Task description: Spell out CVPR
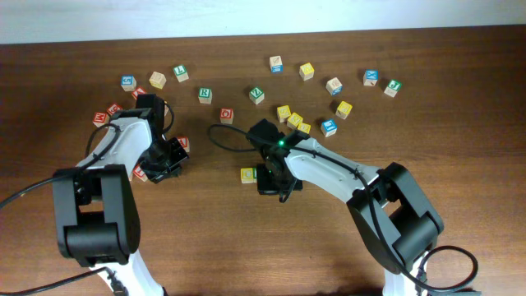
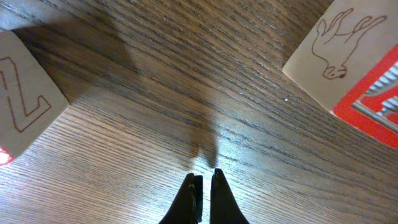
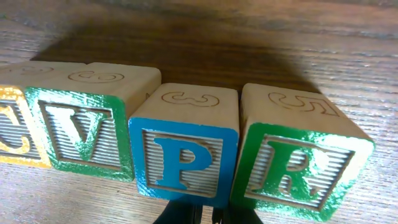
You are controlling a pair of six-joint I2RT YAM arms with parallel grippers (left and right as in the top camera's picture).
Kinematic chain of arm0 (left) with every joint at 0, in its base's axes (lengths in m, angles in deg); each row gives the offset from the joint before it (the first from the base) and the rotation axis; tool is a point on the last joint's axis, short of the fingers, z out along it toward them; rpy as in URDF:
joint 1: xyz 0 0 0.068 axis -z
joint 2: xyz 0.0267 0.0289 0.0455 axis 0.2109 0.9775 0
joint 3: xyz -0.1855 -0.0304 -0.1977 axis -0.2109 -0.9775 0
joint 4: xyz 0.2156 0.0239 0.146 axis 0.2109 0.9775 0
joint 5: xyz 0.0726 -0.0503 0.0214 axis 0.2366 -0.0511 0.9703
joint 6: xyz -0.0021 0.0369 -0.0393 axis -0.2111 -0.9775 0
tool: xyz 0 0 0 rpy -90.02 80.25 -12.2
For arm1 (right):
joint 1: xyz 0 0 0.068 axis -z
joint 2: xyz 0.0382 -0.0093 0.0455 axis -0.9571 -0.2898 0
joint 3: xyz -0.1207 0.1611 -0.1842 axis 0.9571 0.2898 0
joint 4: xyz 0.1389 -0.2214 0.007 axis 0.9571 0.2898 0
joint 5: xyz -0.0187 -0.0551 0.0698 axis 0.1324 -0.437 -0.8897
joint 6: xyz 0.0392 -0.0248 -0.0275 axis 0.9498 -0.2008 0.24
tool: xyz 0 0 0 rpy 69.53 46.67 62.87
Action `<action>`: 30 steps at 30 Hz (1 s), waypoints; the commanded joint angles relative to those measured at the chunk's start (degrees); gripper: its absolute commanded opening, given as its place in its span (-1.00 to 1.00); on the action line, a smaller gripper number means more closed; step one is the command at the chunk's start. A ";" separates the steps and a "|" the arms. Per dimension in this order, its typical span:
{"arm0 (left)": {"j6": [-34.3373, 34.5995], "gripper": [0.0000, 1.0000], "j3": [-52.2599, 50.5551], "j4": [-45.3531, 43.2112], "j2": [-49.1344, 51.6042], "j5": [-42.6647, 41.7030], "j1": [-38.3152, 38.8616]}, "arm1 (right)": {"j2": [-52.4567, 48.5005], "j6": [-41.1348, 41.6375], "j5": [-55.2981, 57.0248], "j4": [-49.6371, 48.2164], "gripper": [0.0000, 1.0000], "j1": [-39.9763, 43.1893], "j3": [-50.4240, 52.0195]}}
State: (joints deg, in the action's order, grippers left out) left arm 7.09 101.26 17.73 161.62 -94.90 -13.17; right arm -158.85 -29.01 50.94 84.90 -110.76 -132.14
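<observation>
On my right wrist view the four letter cubes stand in a row across the middle of the frame. The yellow C cube [image 3: 15, 127] is cut off at the left edge. The green V cube [image 3: 81, 140] sits against it, then comes the blue P cube [image 3: 183, 158], and the green R cube [image 3: 298, 171] is at the right end. Neighbours touch or nearly touch, with only thin seams between them. The P cube sits slightly nearer the camera than the V cube. All four coloured faces look toward the lens, and the row slopes a little downward to the right.

The right gripper [image 3: 204, 214] shows at the bottom centre, just below the P cube. Its dark tips are pinched together with nothing between them.

From overhead I see only the yellow end of the row, just left of that gripper near the frame's centre. The rest is hidden under the wrist.

The left gripper [image 2: 204, 190] is at the bottom centre of its own view. Its tips are closed to a hairline slit and grip nothing, over the bare wooden table [image 2: 186, 74]. A Z cube [image 2: 25, 102] lies at the left edge of that view. A rabbit cube [image 2: 339, 50] with a red side sits at the upper right. Both are well apart from the fingers.

Spare cubes [image 1: 306, 71] lie scattered across the upper part of the overhead view.
</observation>
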 commanded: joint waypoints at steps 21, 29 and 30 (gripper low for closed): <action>-0.96 -1.00 0.50 0.09 0.42 0.39 -0.15 | -0.37 0.94 1.84 -1.42 -0.92 -0.26 0.46; -1.20 -1.00 0.50 0.09 0.42 0.37 0.74 | -0.20 0.87 -1.07 0.83 -0.92 -0.15 0.00; -1.18 -1.00 0.50 0.09 0.42 0.37 0.98 | -0.20 0.85 -1.01 2.71 -0.92 0.17 -0.68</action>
State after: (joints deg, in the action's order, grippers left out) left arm 7.09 101.26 17.73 161.62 -94.90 -12.60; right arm -158.85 -28.16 50.55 86.13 -110.73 -132.16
